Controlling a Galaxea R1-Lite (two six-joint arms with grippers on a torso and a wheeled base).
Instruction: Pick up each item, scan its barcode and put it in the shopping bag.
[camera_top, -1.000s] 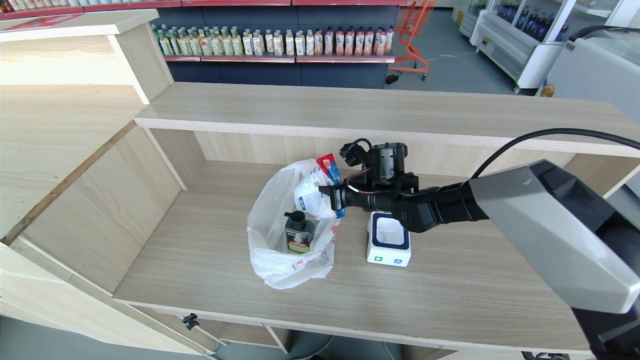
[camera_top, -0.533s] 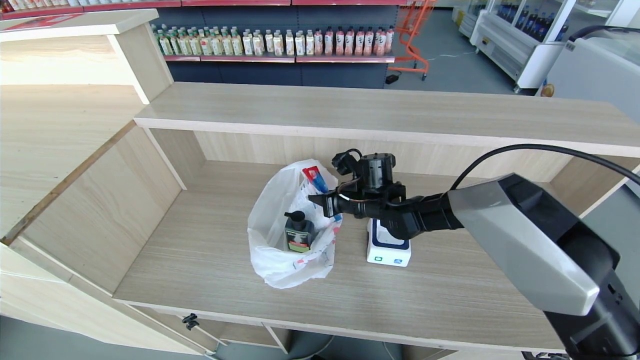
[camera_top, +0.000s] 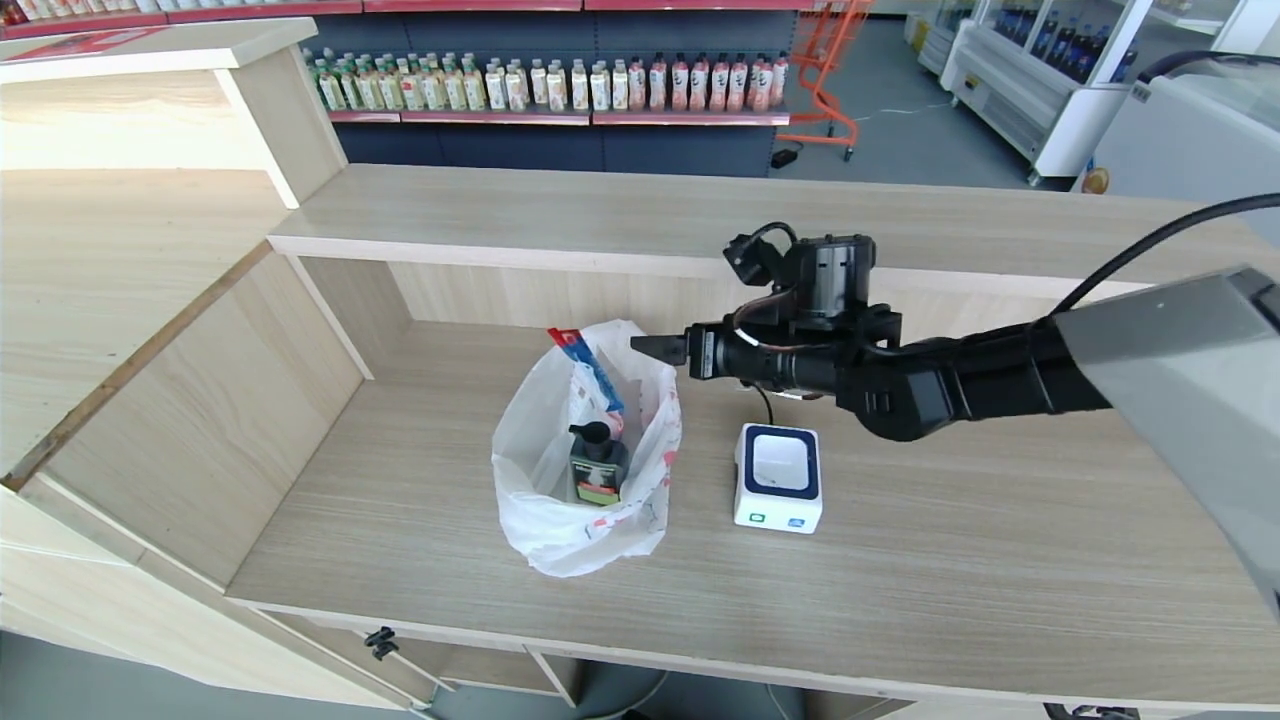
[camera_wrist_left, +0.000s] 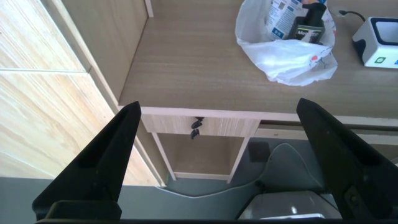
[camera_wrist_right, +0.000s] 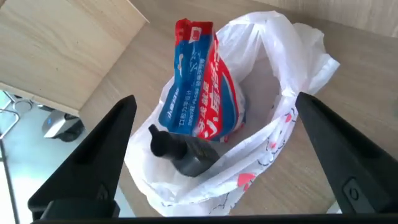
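Evidently the right tool (camera_top: 645, 346) hangs empty, jaws apart, just above the bag (camera_top: 540, 480), which stands open on the bench (camera_top: 900, 580) beside the scanner (camera_top: 778, 478), probably to keep transfers short. Packet (camera_top: 592, 375) and bottle (camera_top: 598, 465) stand inside, their lower parts hidden by plastic. Left tool (camera_wrist_left: 217, 112), also apart, hangs high before the bench, likely parked clear.

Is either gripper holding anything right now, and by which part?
Nothing is held. The right gripper is open near the bag, apart from the red-and-blue packet standing inside it; the left gripper is open too.
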